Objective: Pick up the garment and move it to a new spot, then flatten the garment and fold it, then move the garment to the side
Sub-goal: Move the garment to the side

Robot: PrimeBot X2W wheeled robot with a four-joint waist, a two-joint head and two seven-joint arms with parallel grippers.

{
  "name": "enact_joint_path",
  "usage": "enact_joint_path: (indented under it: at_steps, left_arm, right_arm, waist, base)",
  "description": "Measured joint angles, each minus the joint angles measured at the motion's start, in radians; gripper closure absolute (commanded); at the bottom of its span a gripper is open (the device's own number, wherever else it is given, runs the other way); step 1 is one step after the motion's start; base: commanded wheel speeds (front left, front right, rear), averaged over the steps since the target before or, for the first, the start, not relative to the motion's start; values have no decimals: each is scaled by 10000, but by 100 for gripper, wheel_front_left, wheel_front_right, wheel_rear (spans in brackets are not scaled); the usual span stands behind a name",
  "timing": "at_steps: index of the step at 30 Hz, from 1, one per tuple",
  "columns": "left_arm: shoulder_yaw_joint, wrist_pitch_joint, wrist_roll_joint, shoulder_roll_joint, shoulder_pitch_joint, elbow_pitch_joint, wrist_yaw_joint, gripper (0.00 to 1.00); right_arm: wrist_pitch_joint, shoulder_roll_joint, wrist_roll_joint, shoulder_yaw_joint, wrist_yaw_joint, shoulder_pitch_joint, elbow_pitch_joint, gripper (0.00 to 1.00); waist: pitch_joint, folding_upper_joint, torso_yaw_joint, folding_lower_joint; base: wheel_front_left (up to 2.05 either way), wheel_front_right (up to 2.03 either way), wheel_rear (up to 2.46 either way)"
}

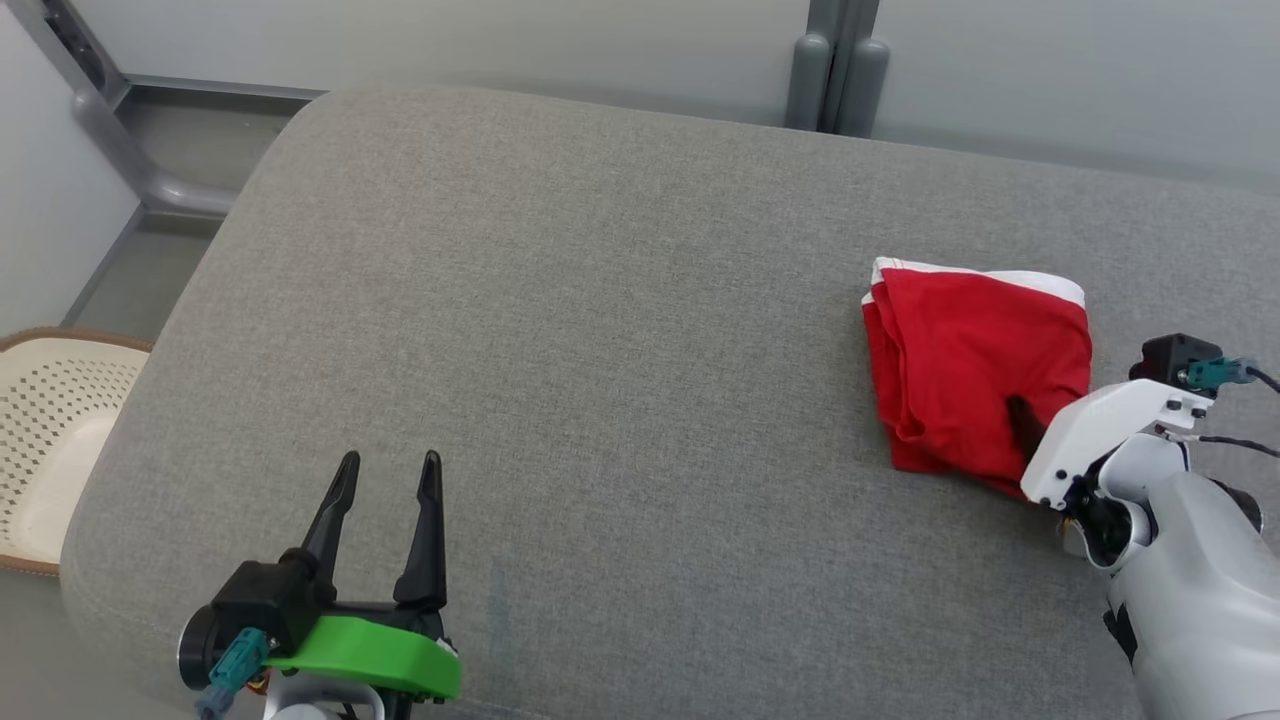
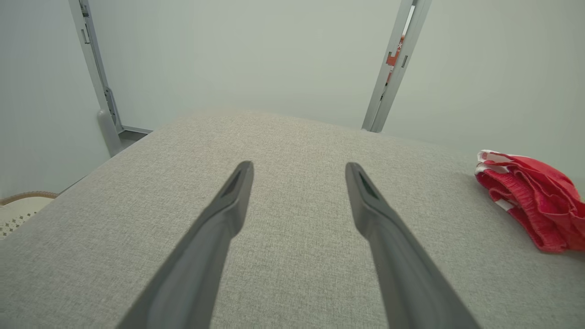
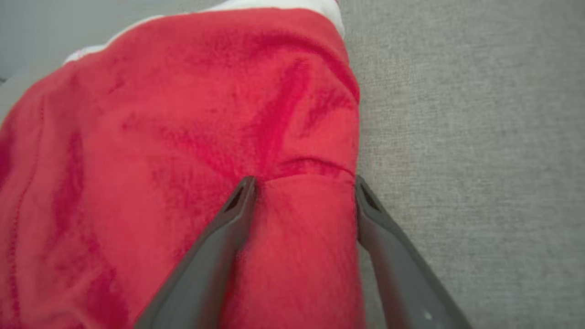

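Observation:
The garment [image 1: 975, 350] is red with a white band, folded into a rough square, and lies on the right part of the grey cushioned surface [image 1: 600, 330]. My right gripper [image 1: 1030, 425] is down on the garment's near right corner. In the right wrist view it [image 3: 304, 183] stands open, with a ridge of the red cloth [image 3: 183, 114] lying between its fingers. My left gripper [image 1: 390, 465] hovers open with nothing in it over the near left of the surface, far from the garment. From the left wrist, that gripper [image 2: 298, 169] points across bare grey fabric, with the garment [image 2: 534, 201] off to the right.
A cream perforated basket [image 1: 50, 440] sits beside the surface's left edge, also seen low at the left of the left wrist view [image 2: 18, 205]. Grey metal posts [image 1: 835, 70] and pale wall panels stand behind the far edge. The surface's corners are rounded.

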Motion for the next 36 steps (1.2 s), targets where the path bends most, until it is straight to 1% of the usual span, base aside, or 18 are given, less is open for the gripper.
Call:
enact_joint_path:
  at_steps: [6, 10, 11, 12, 18, 21, 24, 30, 33, 36]
  left_arm:
    - [-52, 0, -27, -2, -18, -15, 0, 0]
    - [-23, 0, -27, -2, -40, -36, 0, 0]
    - [-17, 0, -27, -2, -44, -36, -2, 0]
    - [-12, 0, -27, -2, -45, -38, -2, 0]
    - [86, 0, -48, -2, -44, -96, 23, 0]
    - [163, 0, -148, 0, -31, -182, 58, 0]
    - [244, 0, -174, -4, 0, -297, 138, 0]
    - [418, 0, -309, 0, 22, -401, 240, 0]
    - [428, 0, -378, -2, 14, -430, 268, 0]
    - [470, 0, -376, -2, 5, -441, 267, 0]
  right_arm:
    - [286, 176, -29, 130, 0, -174, 345, 0]
    - [552, 96, -134, 385, 4, -267, 527, 0]
    - [594, 71, -173, 493, 4, -289, 535, 56]
    - [635, 21, -238, 640, 4, -300, 514, 100]
    - [663, -577, -899, 1801, 15, -391, 82, 100]
    - [803, -1078, -1208, 2546, 12, -632, -454, 100]
    - [1099, -1457, -1292, 3473, 12, -1041, -1294, 100]
    - [2132, -2192, -765, 4855, 12, -1283, -2911, 100]
    - [2725, -2700, -194, 5200, 12, -1212, -3705, 100]
    - [2961, -3243, 44, 5152, 12, -1095, -4362, 100]
  waist:
    - [100, 0, 127, 0]
    - [153, 0, 130, 0]
    - [160, 0, 128, 0]
    - [170, 0, 122, 0]
    - [183, 0, -54, 1]
    - [186, 0, -254, 0]
    - [209, 0, -567, 1]
    - [283, 0, -1389, 0]
    - [330, 0, -1899, 0]
    - [382, 0, -2395, 0]
  base:
    - [0, 0, 0]
    - [0, 0, 0]
    - [0, 0, 0]
    - [0, 0, 0]
    - [0, 0, 0]
    - [0, 0, 0]
    - [0, 0, 0]
    - [0, 0, 0]
    - [0, 0, 0]
    - [0, 0, 0]
